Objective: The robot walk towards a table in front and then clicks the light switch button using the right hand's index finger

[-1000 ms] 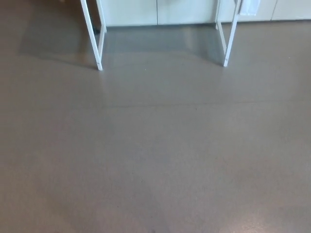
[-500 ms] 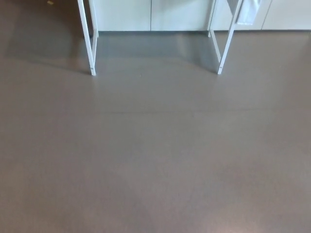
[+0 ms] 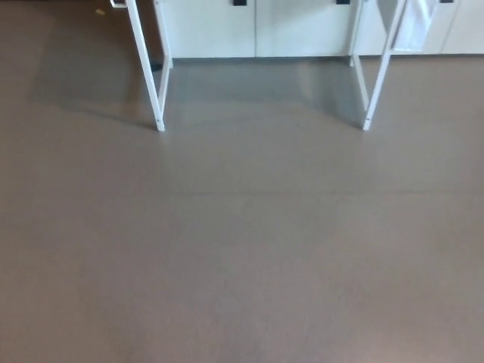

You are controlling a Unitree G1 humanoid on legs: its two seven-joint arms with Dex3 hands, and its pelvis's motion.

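Only the lower part of the table shows at the top of the head view: a white front left leg point(image 3: 147, 68) and a white front right leg point(image 3: 380, 72), each with a rear leg close behind. The tabletop and the light switch button lie beyond the upper edge of the picture. Neither of my hands nor any part of my arms shows.
Grey-brown floor point(image 3: 242, 249) fills most of the view between me and the table. White cabinet fronts point(image 3: 257, 26) stand behind the table legs. A white cloth or sheet point(image 3: 414, 23) hangs by the right leg. The table's shadow lies on the floor under it.
The whole picture has shifted: the table legs now sit lower and further right in the frame than half a second ago, so the camera has moved.
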